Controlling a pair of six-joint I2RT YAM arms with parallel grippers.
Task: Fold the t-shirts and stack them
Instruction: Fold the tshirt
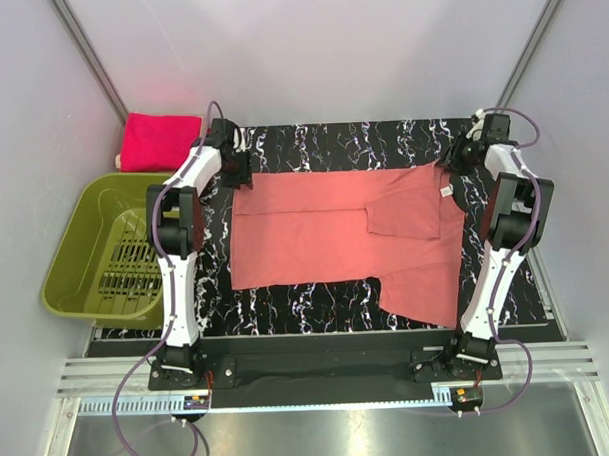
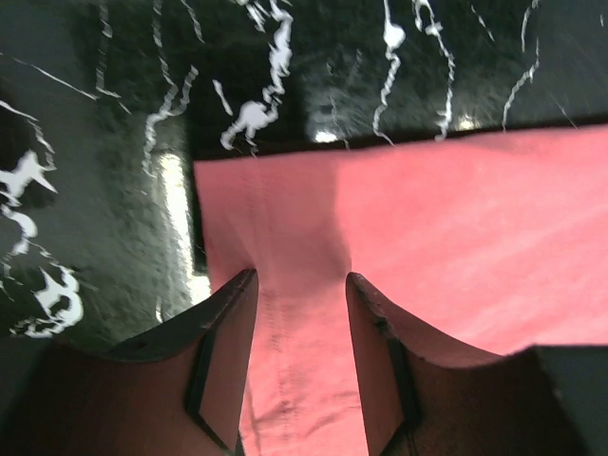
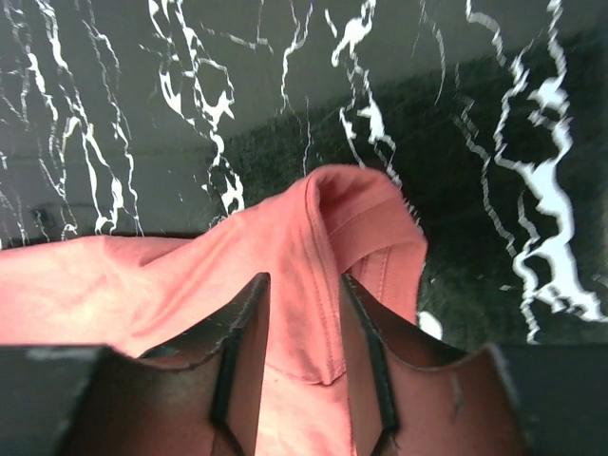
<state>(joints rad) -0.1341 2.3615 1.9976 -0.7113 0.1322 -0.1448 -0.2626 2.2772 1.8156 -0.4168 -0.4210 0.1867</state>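
A large salmon-coral t-shirt [image 1: 315, 238] lies partly folded on the black marbled mat [image 1: 322, 142], with one sleeve [image 1: 422, 294] hanging toward the near right. My left gripper [image 1: 240, 170] stands over the shirt's far left corner [image 2: 285, 218]. Its jaws are apart and the cloth lies loose between the fingers [image 2: 302, 275]. My right gripper [image 1: 452, 161] is at the far right corner, jaws apart around a raised fold at the shoulder, which shows between its fingers [image 3: 304, 278]. A magenta-pink t-shirt [image 1: 159, 141], folded flat, lies beyond the mat at the far left.
An olive-green plastic basket [image 1: 85, 256] sits left of the mat, beside the left arm. Grey walls with metal posts close in the back and both sides. A metal rail [image 1: 320, 373] runs along the near edge by the arm bases.
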